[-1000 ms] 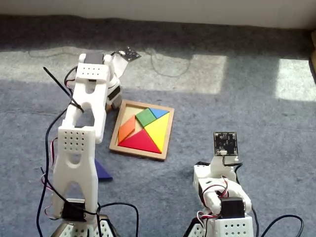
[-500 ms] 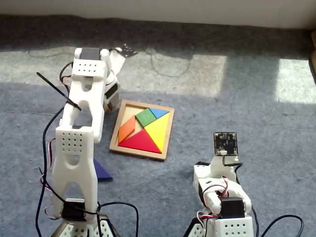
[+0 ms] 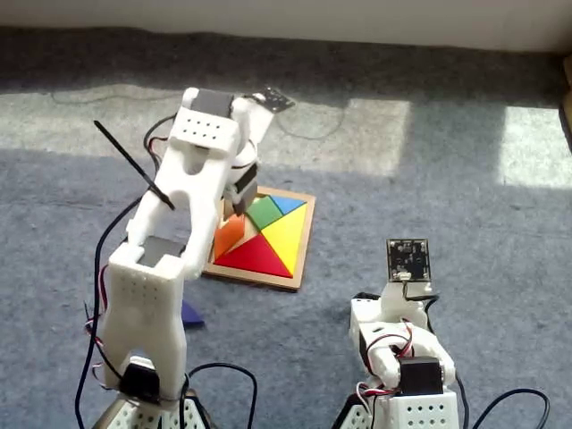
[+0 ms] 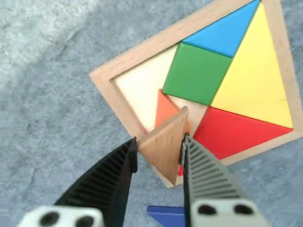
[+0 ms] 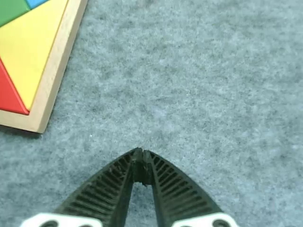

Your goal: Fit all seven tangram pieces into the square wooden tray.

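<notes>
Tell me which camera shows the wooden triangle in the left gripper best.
The left wrist view: the wooden triangle is clamped in the left gripper above the tray. In the high view the left arm covers it; the right wrist view faces the tray's edge.

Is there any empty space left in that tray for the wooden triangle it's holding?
Yes: a bare corner of the tray, bordered by its rim, the green square and the orange piece. Elsewhere it is packed: blue piece, yellow piece, red piece. Bare carpet lies beside it.
</notes>
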{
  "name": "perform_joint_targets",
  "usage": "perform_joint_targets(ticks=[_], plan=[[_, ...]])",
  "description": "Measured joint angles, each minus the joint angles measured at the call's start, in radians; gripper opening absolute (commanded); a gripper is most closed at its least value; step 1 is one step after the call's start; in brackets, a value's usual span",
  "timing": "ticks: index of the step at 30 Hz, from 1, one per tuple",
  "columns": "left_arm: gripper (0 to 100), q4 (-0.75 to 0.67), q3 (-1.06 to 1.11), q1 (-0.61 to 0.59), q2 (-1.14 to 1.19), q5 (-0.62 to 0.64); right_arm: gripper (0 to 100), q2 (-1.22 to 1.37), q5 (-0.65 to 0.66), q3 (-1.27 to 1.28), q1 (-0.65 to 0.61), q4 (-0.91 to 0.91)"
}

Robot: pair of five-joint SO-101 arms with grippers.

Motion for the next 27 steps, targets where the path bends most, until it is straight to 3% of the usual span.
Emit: perform_joint_targets(ticks=[4, 8, 15, 19, 27], plan=[[11, -0.002, 0.051, 0.037, -0.005, 0.094, 0.6, 0.0, 0.0, 0.0, 0.0, 0.0], [11, -0.037, 0.1, 0.061, -0.005, 0.1, 0.6, 0.0, 0.0, 0.0, 0.0, 0.0], [15, -0.063, 0.163, 0.086, -0.005, -0.123, 0.6, 0.0, 0.0, 0.0, 0.0, 0.0], [26, -0.095, 0.163, 0.072, -0.005, -0.147, 0.6, 0.0, 0.0, 0.0, 0.0, 0.0], [25, -0.107, 0.163, 0.0, -0.005, -0.15, 0.6, 0.0, 0.0, 0.0, 0.0, 0.0]])
